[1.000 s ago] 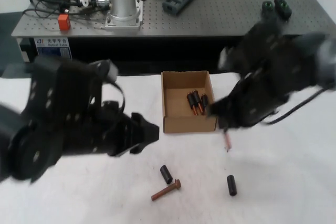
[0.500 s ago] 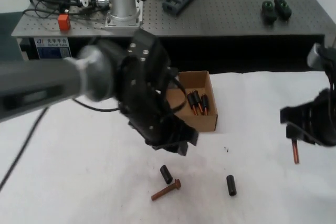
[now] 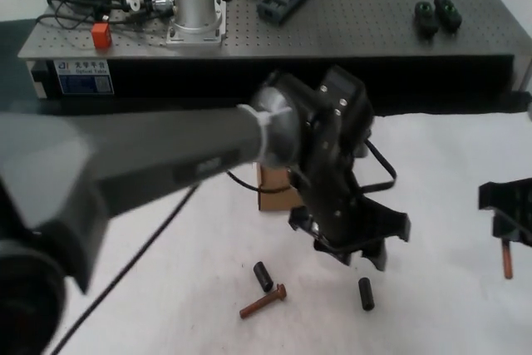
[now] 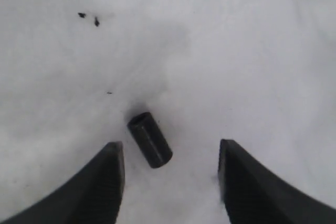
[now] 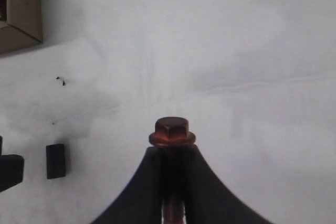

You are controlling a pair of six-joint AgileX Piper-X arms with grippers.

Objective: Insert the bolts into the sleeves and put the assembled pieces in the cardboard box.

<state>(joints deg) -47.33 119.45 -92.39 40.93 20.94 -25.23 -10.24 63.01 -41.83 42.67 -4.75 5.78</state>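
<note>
My left gripper (image 3: 357, 253) hangs open just above a black sleeve (image 3: 366, 293) lying on the white cloth. In the left wrist view that sleeve (image 4: 149, 140) lies between the two spread fingers (image 4: 105, 182), nearer to one, and untouched. My right gripper (image 3: 507, 226) is at the far right edge, shut on a copper bolt (image 3: 507, 259) that points down. In the right wrist view the bolt's hex head (image 5: 172, 131) stands out above the closed fingers (image 5: 147, 182). A second sleeve (image 3: 263, 276) and a loose copper bolt (image 3: 264, 301) lie front centre.
The cardboard box (image 3: 274, 191) stands mid-bench, mostly hidden behind the left arm; one corner (image 5: 21, 9) shows in the right wrist view. A metal breadboard table (image 3: 366, 14) with cables and fixtures runs along the back. White cloth covers the front.
The left arm swung right, from in front of the box to above the right-hand sleeve. The right gripper carried its bolt farther right and a little nearer the front.
</note>
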